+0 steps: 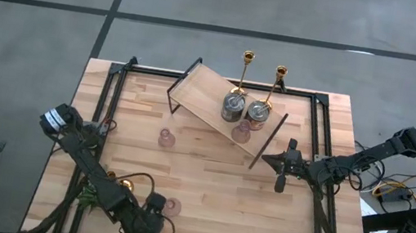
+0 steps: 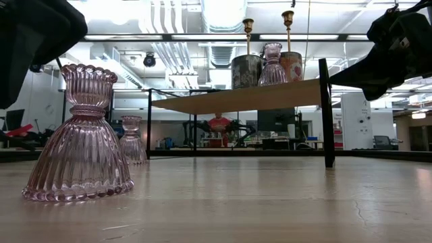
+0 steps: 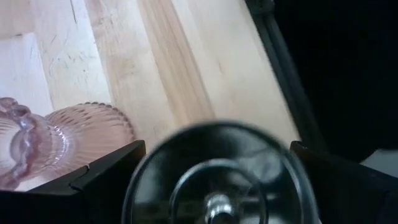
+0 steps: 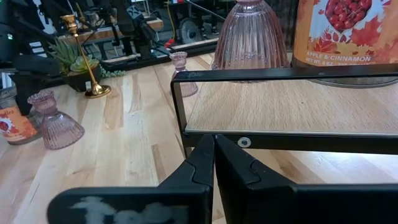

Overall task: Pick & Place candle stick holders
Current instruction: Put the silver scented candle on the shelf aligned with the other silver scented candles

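Low view: ribbed pink glass holder (image 2: 79, 138) (bell-shaped)

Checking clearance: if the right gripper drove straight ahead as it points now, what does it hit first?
The shut right gripper points at the black metal end frame of the wooden shelf riser; it would probably meet that frame first. Depth is unclear, but nothing lies between.

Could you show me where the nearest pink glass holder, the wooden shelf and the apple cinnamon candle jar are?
Pink glass holder (image 2: 79, 145): low view, on its ribbed flared body.
Wooden shelf (image 1: 203, 91): high view, on the bare board.
Apple cinnamon candle jar (image 4: 345, 34): right wrist view, on its printed label.
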